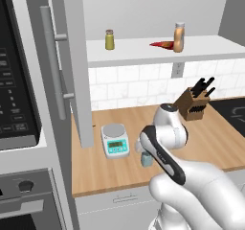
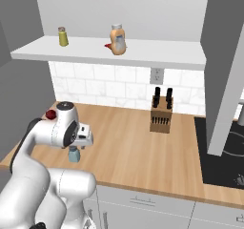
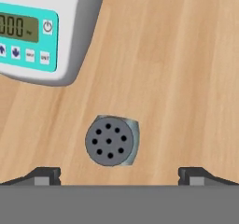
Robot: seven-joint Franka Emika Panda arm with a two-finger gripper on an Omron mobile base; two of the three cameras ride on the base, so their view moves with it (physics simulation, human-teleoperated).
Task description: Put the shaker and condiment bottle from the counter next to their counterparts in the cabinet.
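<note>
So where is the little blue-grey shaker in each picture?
Left base view: the shaker stands on the counter, low in the middle, by the arm.
Right base view: it stands lower left, under the robot's hand.
Hand view: its holed cap shows from above, low centre.
Shared landmark: the kitchen scale next to it.
</note>
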